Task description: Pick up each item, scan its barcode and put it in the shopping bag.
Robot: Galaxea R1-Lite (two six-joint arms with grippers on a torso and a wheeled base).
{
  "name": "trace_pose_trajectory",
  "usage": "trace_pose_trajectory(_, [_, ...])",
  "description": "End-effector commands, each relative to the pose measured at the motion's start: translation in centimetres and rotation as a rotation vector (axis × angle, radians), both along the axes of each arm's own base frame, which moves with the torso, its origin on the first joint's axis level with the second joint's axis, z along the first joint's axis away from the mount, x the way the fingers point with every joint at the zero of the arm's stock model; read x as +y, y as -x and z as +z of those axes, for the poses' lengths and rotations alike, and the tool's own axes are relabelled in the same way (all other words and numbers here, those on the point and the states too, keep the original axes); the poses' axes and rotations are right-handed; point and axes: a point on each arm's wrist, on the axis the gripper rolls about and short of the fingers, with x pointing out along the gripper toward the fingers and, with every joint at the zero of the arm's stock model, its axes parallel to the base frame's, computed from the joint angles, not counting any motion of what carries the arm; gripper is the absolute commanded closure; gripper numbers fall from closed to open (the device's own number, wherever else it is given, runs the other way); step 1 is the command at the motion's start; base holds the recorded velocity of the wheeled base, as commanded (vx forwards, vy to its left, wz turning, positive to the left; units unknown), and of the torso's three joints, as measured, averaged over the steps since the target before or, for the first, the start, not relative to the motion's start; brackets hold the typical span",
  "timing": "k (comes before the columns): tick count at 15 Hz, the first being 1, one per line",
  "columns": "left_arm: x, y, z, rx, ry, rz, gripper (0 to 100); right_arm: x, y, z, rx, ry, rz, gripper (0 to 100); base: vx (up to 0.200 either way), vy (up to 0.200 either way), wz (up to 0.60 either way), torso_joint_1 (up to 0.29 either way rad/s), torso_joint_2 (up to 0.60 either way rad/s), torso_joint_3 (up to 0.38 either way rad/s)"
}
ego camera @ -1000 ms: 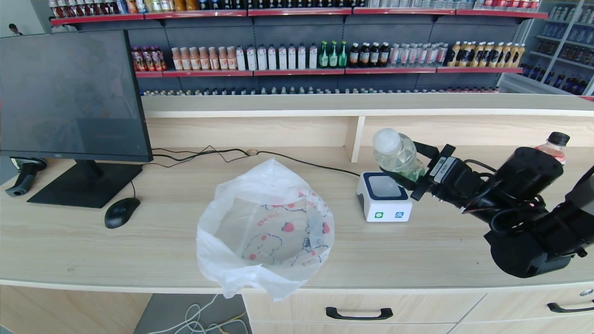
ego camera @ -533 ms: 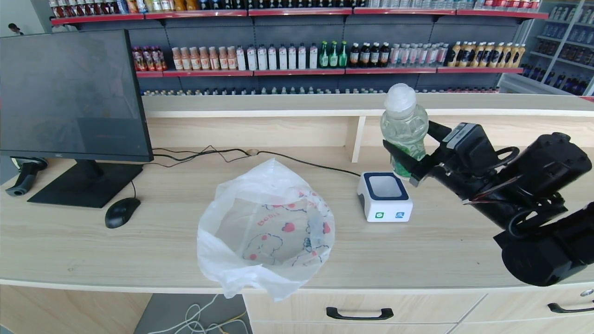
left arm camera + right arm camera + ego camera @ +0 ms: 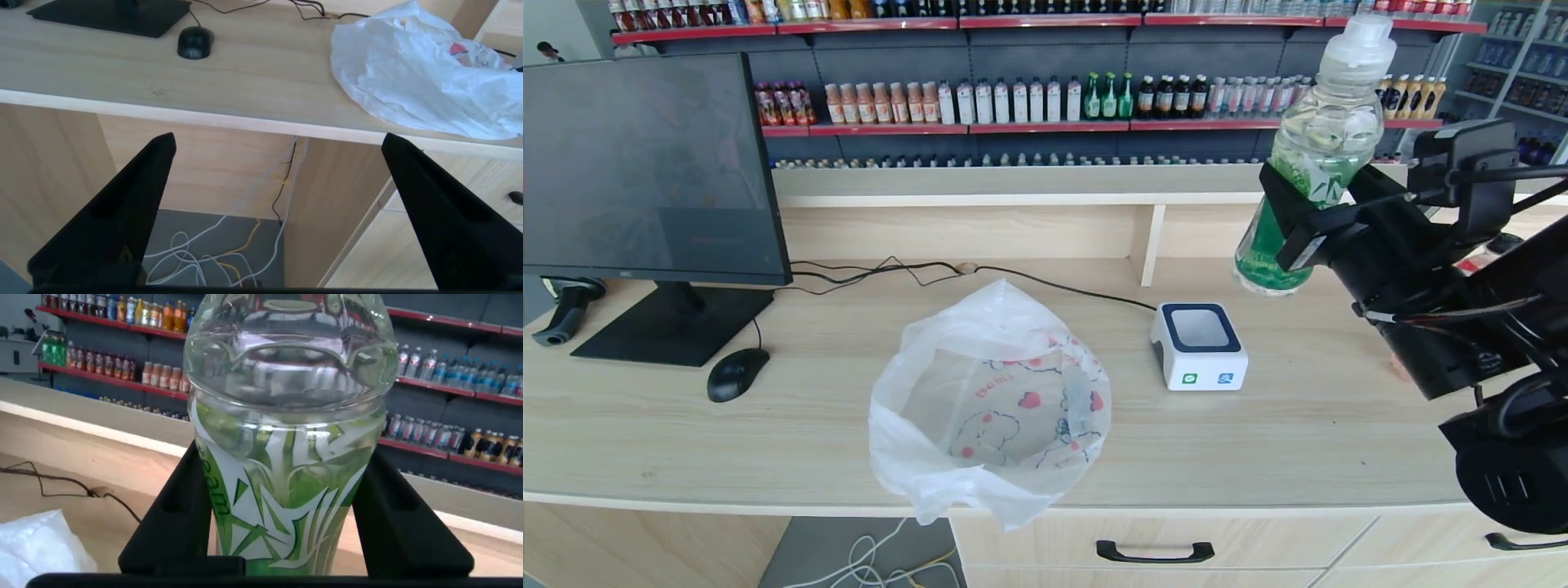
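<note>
My right gripper (image 3: 1307,208) is shut on a clear bottle with a green label (image 3: 1307,155), held upright high above the counter, to the right of the white barcode scanner (image 3: 1199,345). The same bottle (image 3: 286,441) stands between the black fingers (image 3: 176,514) in the right wrist view. The open white shopping bag (image 3: 990,408) with red hearts sits at the counter's front edge, left of the scanner. My left gripper (image 3: 274,212) hangs open below the counter's front edge, nothing between its fingers; the shopping bag (image 3: 425,65) lies on the counter above it.
A monitor (image 3: 645,171), a mouse (image 3: 737,371) and a handheld scanner (image 3: 564,314) occupy the counter's left. Cables (image 3: 890,269) run along the back. A raised shelf with a divider (image 3: 1150,241) lines the rear. Drawers (image 3: 1156,551) sit below the front edge.
My right gripper has lifted the bottle from just over the scanner up and to the right, turning it from tilted to upright.
</note>
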Motion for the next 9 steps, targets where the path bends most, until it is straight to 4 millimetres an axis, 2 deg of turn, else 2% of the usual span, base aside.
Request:
trace_pose_trajectory(1, [0.0,0.0,0.0,0.001,0.000,0.000,0,-0.3,0.7,0.2,0.015,-0.064,0.002,100,0.000,0.000,0.00,0.000,0.00,0.000])
trace_pose_trajectory(6, [0.0,0.0,0.0,0.001,0.000,0.000,0,-1.0,0.9,-1.3,0.097,-0.148,0.013,100,0.000,0.000,0.00,0.000,0.00,0.000])
trace_pose_trajectory(9, [0.0,0.0,0.0,0.001,0.000,0.000,0,-1.4,1.8,-2.2,0.139,-0.144,0.008,100,0.000,0.000,0.00,0.000,0.00,0.000])
